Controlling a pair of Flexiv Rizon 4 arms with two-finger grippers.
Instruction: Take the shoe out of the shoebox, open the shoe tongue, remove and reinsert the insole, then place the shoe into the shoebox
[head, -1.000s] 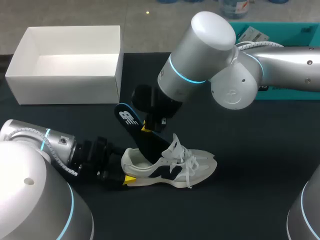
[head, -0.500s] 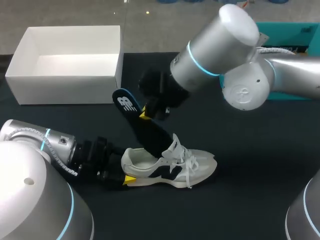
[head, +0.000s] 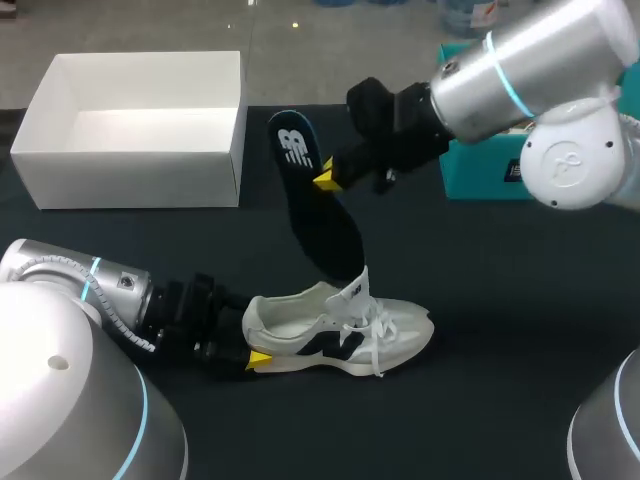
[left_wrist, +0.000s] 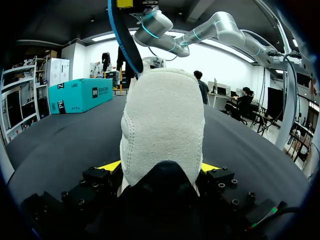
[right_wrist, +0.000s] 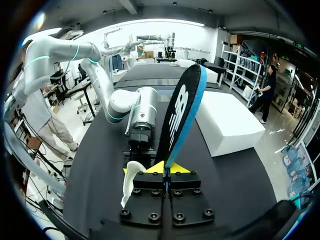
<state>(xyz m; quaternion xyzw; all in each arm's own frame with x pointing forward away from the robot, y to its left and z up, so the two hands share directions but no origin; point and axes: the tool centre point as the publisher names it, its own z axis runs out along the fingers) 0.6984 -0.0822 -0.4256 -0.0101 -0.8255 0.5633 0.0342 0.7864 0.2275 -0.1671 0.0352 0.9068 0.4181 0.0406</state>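
White suede-and-mesh sneaker (head: 335, 335) stands on its sole on the black worktop (head: 500, 400), heel clamped in left gripper (left_wrist: 160, 167). Dark, blue-edged foam insole (head: 318, 205) hangs just above its opening, pinched by right gripper (head: 327, 180). Removal looks done (insole being lifted away): insole toe must clear tongue (head: 352, 290). Count: one sneaker, one insole, one open white cardboard shoebox (head: 130, 125), well apart.

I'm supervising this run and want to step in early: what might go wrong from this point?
The right tool pinches the insole by one edge, so it may twist or slip.
The insole's lower end hangs close to the raised tongue of the shoe and may catch on it while being lifted away.
The left tool clamps only the heel, so the shoe may pivot under a push.
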